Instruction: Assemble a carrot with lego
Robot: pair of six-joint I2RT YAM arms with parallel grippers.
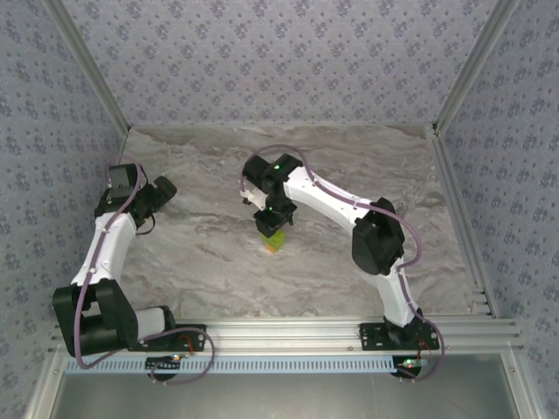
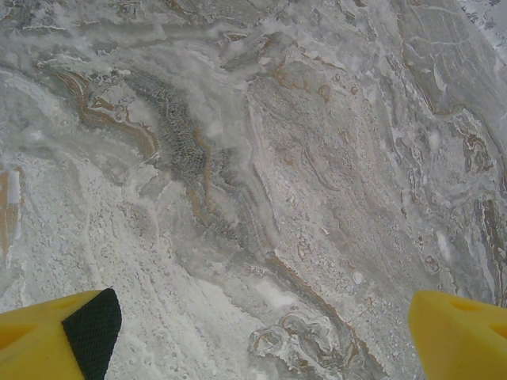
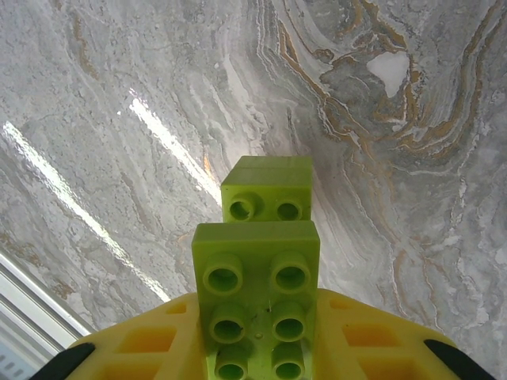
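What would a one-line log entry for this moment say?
left gripper: open, over table | right gripper: shut on carrot | carrot: green bricks gripped, orange brick at free end

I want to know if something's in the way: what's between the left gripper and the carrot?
Nothing at all. In the top view, the stretch of table between the left gripper and the carrot is bare marble.
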